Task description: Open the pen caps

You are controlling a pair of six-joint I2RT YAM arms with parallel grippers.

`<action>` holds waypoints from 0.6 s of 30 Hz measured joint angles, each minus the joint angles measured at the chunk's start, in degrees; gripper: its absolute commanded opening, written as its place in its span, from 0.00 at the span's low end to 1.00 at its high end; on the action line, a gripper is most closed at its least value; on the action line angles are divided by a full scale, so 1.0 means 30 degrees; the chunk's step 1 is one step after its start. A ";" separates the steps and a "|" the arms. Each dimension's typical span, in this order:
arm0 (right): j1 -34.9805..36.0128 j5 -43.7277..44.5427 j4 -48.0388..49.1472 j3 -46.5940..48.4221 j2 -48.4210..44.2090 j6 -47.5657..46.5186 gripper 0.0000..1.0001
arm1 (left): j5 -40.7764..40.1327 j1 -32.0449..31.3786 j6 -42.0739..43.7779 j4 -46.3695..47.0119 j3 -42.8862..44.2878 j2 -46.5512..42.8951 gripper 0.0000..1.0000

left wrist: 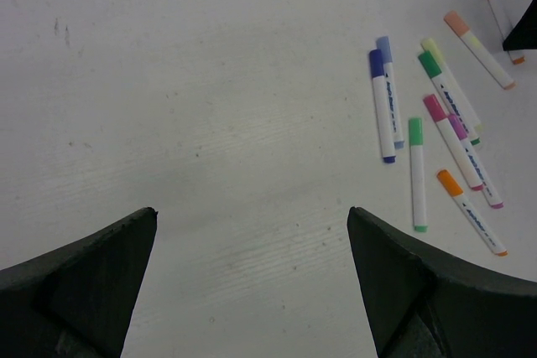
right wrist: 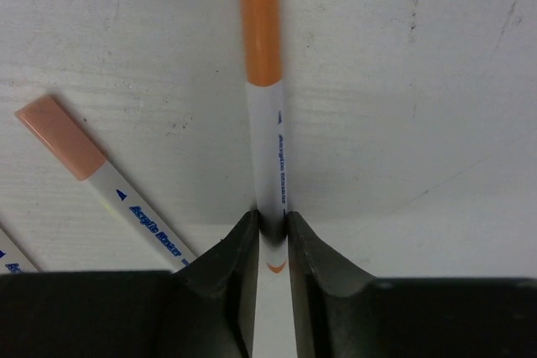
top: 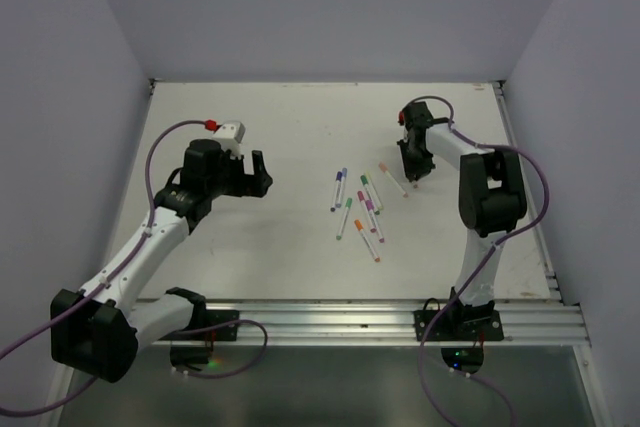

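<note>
Several capped markers lie in a loose group at the table's middle, with caps in blue, green, pink and orange. My right gripper is shut on the white barrel of another marker, near its tail end. That marker's orange cap is on and points away from the fingers. The gripper is low at the table on the group's right side. My left gripper is open and empty, left of the group, and its view shows bare table between the fingers.
A peach-capped marker lies just left of the held one, close to my right fingers, and also shows from above. The white table is walled at the back and sides. A metal rail runs along the near edge.
</note>
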 measured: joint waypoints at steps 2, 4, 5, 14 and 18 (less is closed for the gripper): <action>0.0000 0.0022 0.0007 0.0000 0.0007 -0.0087 0.09 | -0.0007 0.0000 0.0000 0.0022 -0.0029 0.0000 1.00; 0.0000 0.0080 0.0036 0.0000 0.0000 -0.0109 0.01 | -0.0007 0.0000 0.0000 0.0036 -0.0066 0.0000 1.00; 0.0000 0.0109 0.0051 0.0000 0.0007 -0.0109 0.00 | -0.0015 0.0000 0.0000 0.0029 -0.0080 0.0000 1.00; 0.0015 -0.0284 0.0721 -0.1144 -0.1260 -0.0029 0.00 | 0.0000 0.0000 -0.0022 0.0189 -0.0109 -0.0007 1.00; 0.0335 -0.0685 0.1268 -0.2076 -0.3563 0.0138 0.00 | 0.0153 0.0000 -0.0182 0.0408 -0.0109 -0.0109 1.00</action>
